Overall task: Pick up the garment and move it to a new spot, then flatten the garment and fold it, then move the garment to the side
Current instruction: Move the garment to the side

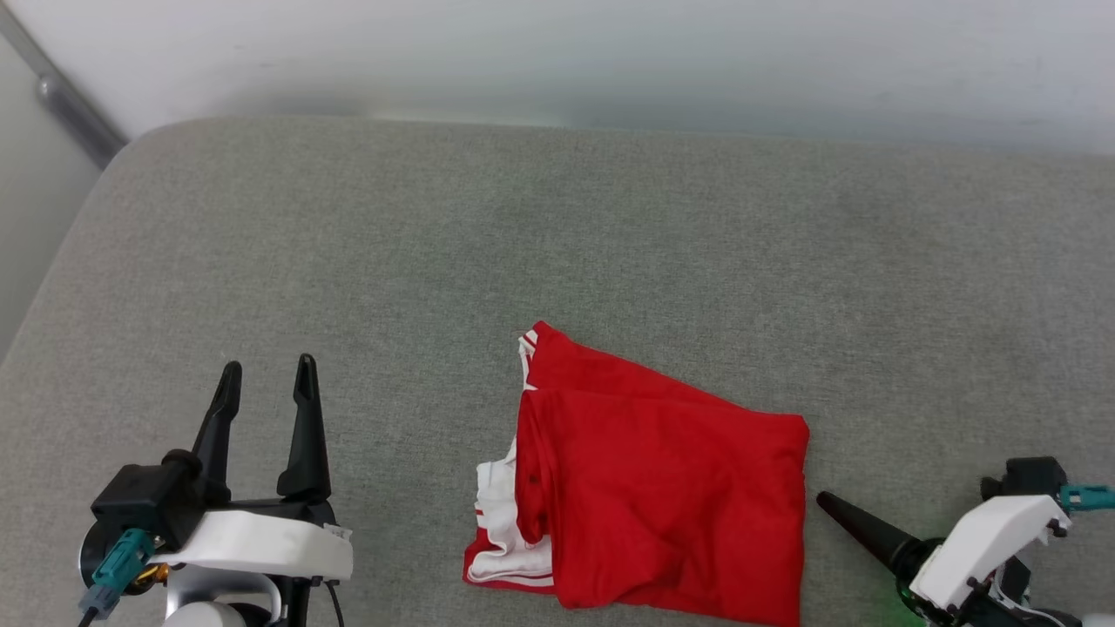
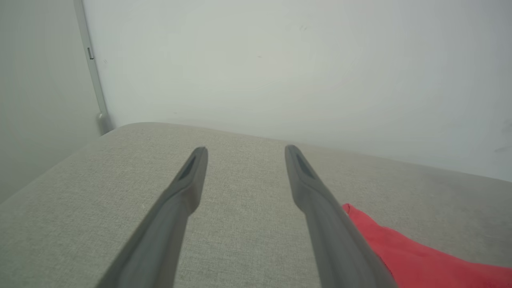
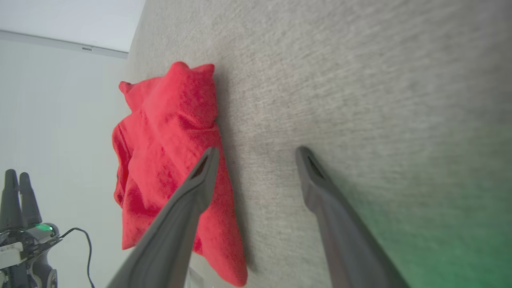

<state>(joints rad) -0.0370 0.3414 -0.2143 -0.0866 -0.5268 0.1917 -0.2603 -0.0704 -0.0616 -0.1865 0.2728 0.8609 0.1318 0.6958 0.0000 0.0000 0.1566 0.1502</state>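
Garment (image 1: 671,488) lay folded into a rough rectangle on the grey fabric surface (image 1: 557,244), at about 5 o'clock in the head view, close to the near edge. Top layer was plain red. A white sleeve (image 1: 501,501) with red-and-white stripe trim poked out at the bundle's 8 o'clock side, and a bit more trim showed at its 11 o'clock corner. The cloth was mildly rumpled, with soft creases across the top.

Left tool (image 1: 268,366) sat at 8 o'clock in the head view, fingers pointing to 12, spread apart with nothing between them. It was well apart from the garment, which lay off to its 3 o'clock. In the left wrist view a red corner (image 2: 420,256) showed past the right-hand finger.

Right tool (image 1: 827,502) sat at 4 o'clock, its dark finger pointing toward 10 o'clock, tip just beside the garment's 3 o'clock edge. I could not tell whether it touched. In the right wrist view its fingers (image 3: 200,180) were spread and empty, one crossing in front of the red cloth. A green glow lay on the surface near its base.

Pale wall (image 1: 610,52) ran along the 12 o'clock side.
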